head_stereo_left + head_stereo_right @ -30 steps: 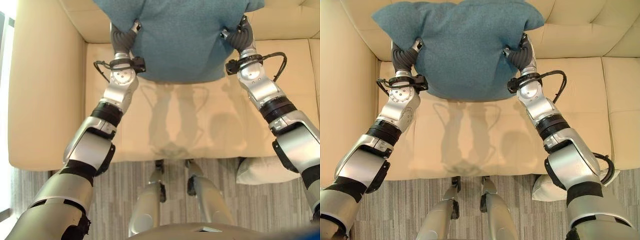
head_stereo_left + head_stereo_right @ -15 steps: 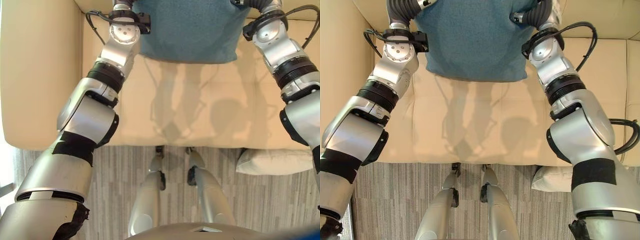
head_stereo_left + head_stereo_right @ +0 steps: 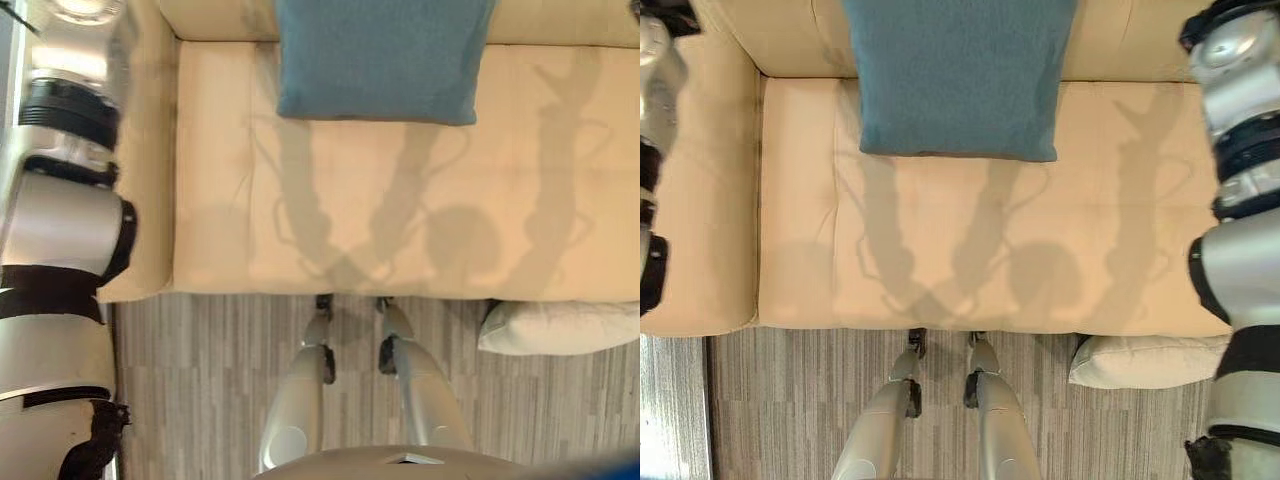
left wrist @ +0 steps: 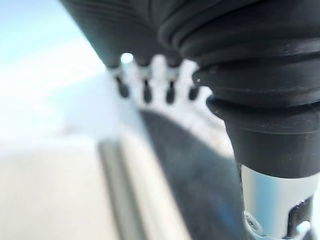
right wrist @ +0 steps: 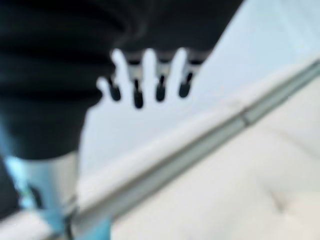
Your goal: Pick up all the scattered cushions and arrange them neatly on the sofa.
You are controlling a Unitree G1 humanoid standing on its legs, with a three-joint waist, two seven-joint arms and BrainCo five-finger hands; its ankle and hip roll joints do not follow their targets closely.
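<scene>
From the left eye view, a beige sofa [image 3: 340, 210] fills the upper part of the scene, seen from above, with a blue cushion [image 3: 380, 60] leaning against the backrest and resting its lower edge on the seat, a little left of the seat's middle. Nothing touches the blue cushion. A white cushion [image 3: 560, 327] lies on the grey striped floor [image 3: 210, 390], tucked against the sofa's front edge at the right. The left arm rises along the left side, over the sofa's armrest. From the right eye view, the same blue cushion [image 3: 960, 75] stands upright against the backrest, and the white cushion [image 3: 1145, 362] sits on the floor just below the seat's front right corner; the right arm rises along the right side. In the left wrist view, the left hand [image 4: 145, 82] shows its fingers [image 4: 146, 92] stretched out straight in a row past the dark cover, holding nothing, with a pale blurred surface beyond them. In the right wrist view, the right hand [image 5: 150, 75] likewise has its fingers [image 5: 138, 97] extended and spread, empty, above a pale cushioned surface crossed by a seam.
</scene>
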